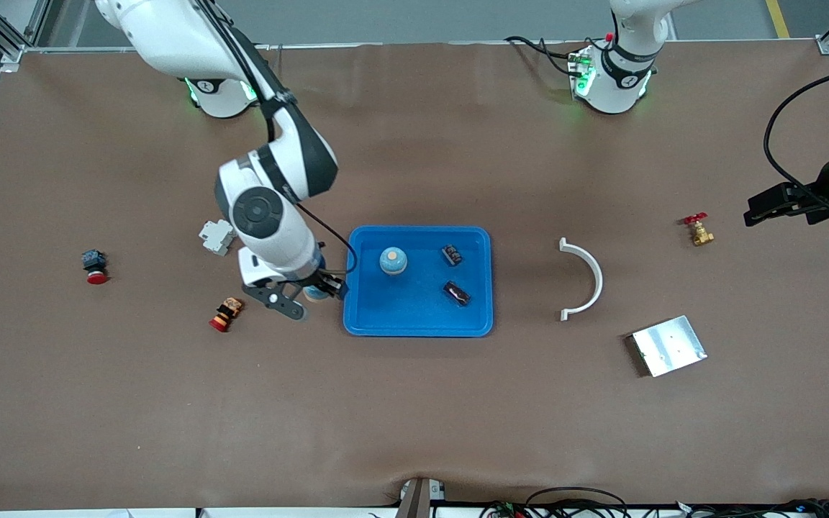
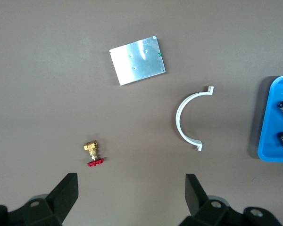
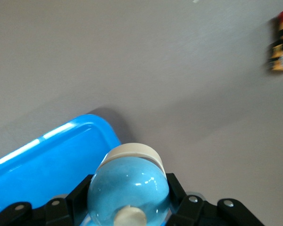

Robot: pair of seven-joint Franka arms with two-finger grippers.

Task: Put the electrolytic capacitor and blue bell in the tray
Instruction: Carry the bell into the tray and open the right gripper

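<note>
Nearest to the front camera lies the silver plate, well away from both grippers. My right gripper is clamped tight on a blue bell, one finger on each flank of the dome. It hangs over the tabletop, just outside the rim of the tray at the right arm's end. My left gripper waits wide open and empty over the tabletop, close to the brass valve.

I judge the bell to be light and hard, with a glossy round dome that could slip. A hold low on the flanks, just above the cream rim, looks the safest. The capacitors look small, stiff and apt to roll.

My count:
- **Blue bells:** two, the held one and a second bell standing in the tray, just beside the right gripper.
- **Capacitors:** two, the first capacitor and the other capacitor, both inside the tray.
- **One each:** tray, white half-ring, valve and plate.
</note>
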